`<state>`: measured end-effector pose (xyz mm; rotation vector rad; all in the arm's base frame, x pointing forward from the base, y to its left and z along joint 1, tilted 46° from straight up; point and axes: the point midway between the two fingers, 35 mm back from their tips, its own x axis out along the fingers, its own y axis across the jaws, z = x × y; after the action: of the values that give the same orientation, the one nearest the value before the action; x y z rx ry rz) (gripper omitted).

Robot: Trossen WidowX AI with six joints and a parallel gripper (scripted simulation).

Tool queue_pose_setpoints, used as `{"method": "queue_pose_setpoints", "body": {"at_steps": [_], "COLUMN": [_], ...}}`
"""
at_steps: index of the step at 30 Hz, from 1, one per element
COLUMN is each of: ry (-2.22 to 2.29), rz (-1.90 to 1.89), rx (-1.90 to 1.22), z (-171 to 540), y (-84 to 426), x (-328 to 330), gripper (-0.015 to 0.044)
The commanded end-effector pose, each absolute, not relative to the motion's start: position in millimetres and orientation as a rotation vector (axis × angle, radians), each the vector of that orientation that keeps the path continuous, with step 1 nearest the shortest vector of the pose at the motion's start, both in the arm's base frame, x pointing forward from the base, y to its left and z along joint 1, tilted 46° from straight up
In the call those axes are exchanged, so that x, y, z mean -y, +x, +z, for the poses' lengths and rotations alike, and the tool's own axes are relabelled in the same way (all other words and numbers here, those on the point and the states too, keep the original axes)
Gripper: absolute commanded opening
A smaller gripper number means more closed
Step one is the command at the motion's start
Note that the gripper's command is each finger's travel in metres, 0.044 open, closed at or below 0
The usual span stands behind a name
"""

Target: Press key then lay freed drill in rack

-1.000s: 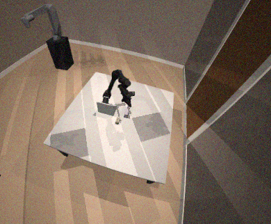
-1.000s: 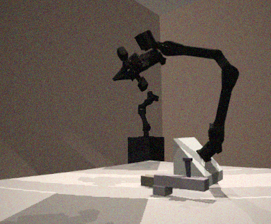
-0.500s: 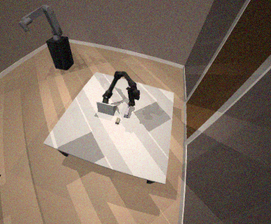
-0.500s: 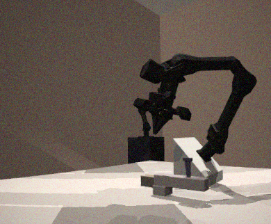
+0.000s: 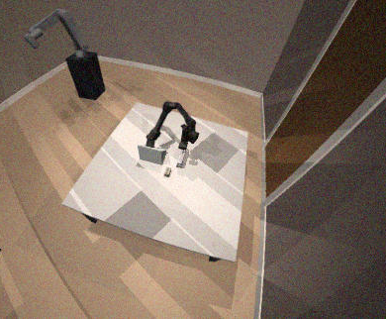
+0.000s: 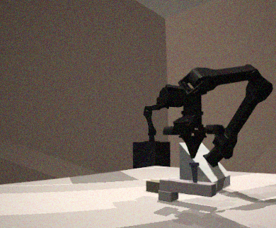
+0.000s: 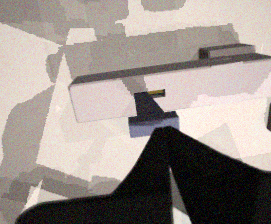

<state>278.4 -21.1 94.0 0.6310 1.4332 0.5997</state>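
Note:
A dark blue tapered piece, which looks like the drill [image 6: 194, 174] [image 7: 141, 131], stands upright in the long block [image 6: 185, 187] [image 7: 107, 97], its wider end on top. A small yellow piece [image 7: 157, 92] shows in a slot beside it; I cannot tell if it is the key. My gripper [image 5: 182, 148] [image 6: 193, 156] [image 7: 163, 134] is shut and empty, pointing down, its tips just above the drill's top in the exterior view. Whether they touch is unclear. The sloped white-and-grey stand [image 5: 151, 155] [image 6: 187, 168], perhaps the rack, is behind the block in the exterior view.
A small block [image 6: 168, 195] [image 7: 232, 51] sits against the long block's side. A small yellowish-brown block [image 5: 167, 172] [image 6: 152, 185] lies near its end. The table [image 5: 204, 213] carries these things and the arm's base. Another arm stands on a black pedestal [image 5: 86, 76] [image 6: 151, 154] beyond the table.

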Motion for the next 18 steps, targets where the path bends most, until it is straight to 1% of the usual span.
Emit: {"method": "queue_pose_setpoints", "body": {"at_steps": [1, 18], "ry": [0.641, 0.648], "rz": [0.600, 0.600], "rx": [-1.438, -1.441], "z": [92, 84], "y": [278, 278], "x": [18, 7], "gripper": [0.0000, 0.0000]}}
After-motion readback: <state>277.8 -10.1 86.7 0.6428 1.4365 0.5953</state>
